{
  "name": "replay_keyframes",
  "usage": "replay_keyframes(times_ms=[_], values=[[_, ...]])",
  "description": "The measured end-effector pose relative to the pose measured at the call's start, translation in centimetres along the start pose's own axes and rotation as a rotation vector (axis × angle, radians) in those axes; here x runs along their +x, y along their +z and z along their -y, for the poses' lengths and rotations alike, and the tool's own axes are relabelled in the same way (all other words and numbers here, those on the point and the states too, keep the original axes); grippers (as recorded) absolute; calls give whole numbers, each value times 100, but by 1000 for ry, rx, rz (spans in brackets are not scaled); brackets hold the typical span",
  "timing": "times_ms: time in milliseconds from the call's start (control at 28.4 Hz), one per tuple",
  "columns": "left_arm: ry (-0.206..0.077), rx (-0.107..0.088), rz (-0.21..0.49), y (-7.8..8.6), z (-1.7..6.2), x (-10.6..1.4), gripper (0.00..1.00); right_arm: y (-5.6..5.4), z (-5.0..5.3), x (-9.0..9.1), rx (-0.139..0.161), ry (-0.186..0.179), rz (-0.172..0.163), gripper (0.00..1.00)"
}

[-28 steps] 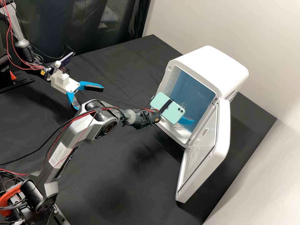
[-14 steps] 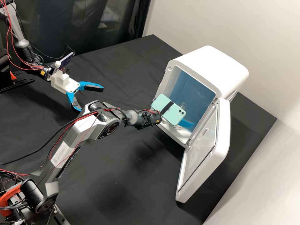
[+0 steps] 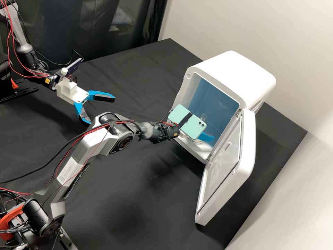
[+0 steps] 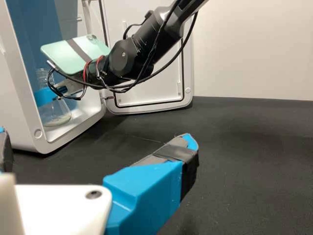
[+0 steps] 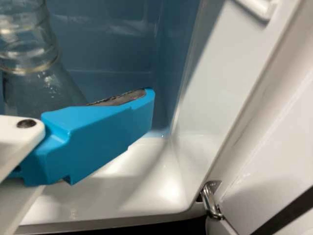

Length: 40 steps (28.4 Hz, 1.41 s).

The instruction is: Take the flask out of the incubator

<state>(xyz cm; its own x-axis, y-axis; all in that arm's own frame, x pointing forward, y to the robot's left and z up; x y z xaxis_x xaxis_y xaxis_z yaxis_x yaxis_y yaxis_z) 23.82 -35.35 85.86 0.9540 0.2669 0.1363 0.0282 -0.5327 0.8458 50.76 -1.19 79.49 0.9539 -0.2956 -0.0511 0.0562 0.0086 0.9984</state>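
A clear glass flask [image 4: 53,108] stands on the white floor of the incubator [image 3: 239,76], inside its blue chamber. In the right wrist view the flask [image 5: 24,44] rises close by. My right gripper [image 3: 203,135] is inside the chamber, low down and right beside the flask, with a mint-green phone strapped on its wrist. Whether it holds the glass is hidden. My left gripper [image 3: 97,109] hangs open and empty above the bench at the left, far from the incubator.
The incubator door [image 3: 225,166] is swung open toward the front, hinged on the chamber's right side, close to the right arm. Bare black bench [image 3: 145,194] lies between the arms and the incubator. A white wall stands behind.
The right arm pushed slightly deeper and lower into the chamber during the first half second, then held still. The left arm has not moved.
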Motion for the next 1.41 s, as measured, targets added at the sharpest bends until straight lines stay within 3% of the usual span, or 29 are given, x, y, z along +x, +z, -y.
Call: replay_keyframes(times_ms=[352, 563, 1408], values=[[0, 0, 0, 0, 0, 0, 100, 4, 9, 9, -3, -3, 0, 0], [0, 0, 0, 0, 0, 0, 100, 55, 80, 39, -13, -31, 14, 0], [0, 0, 0, 0, 0, 0, 100, 49, 79, 40, -22, -32, 9, 0]])
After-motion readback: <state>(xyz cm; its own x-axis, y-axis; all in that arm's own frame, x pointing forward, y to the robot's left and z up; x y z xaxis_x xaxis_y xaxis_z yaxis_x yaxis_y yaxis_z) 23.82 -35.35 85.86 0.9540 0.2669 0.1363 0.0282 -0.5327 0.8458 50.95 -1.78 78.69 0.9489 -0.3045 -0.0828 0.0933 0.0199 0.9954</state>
